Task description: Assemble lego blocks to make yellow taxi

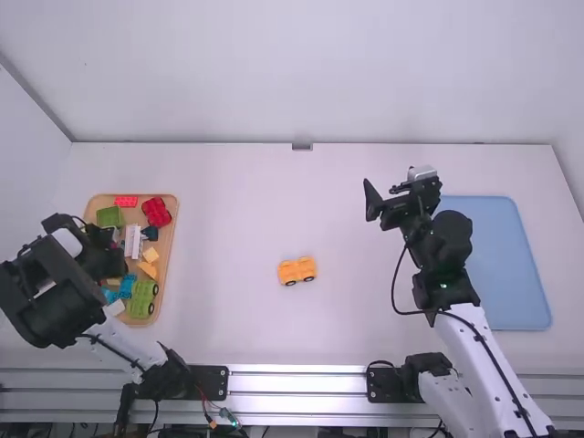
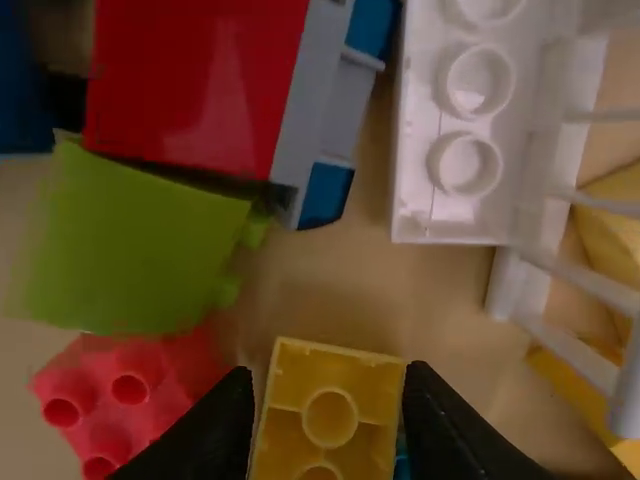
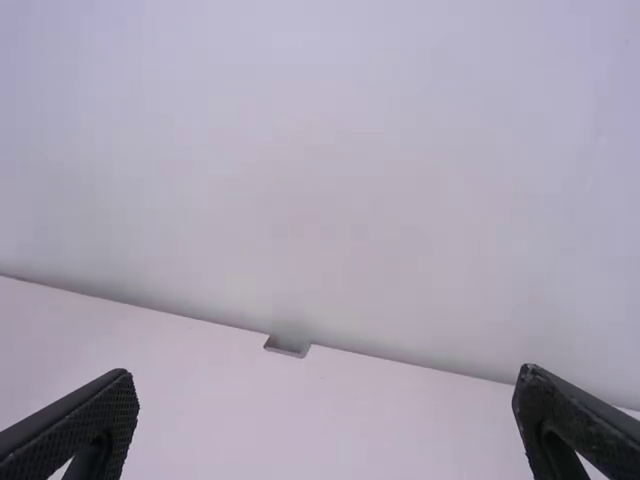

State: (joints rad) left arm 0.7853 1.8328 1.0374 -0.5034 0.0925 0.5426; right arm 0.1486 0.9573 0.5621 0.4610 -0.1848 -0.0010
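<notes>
In the high view my left gripper (image 1: 111,265) is over the left side of the wooden tray (image 1: 173,219). Down in the left wrist view, the left gripper (image 2: 328,405) has its fingers on either side of a yellow brick (image 2: 330,418), narrow gaps showing beside it, so it is open. A small yellow-orange car with dark wheels (image 1: 297,271) stands alone near the table's middle. My right gripper (image 1: 383,195) is held at the right of the table, left of the blue tray; the right gripper (image 3: 325,405) is wide open with nothing between its fingers.
Around the yellow brick lie a red brick with studs (image 2: 125,395), a green piece (image 2: 130,245), a red and blue piece (image 2: 200,80) and a white piece (image 2: 465,150). Other yellow pieces (image 1: 151,255) and a green wheeled piece (image 1: 143,299) share the tray. A blue tray (image 1: 511,265) lies at the right.
</notes>
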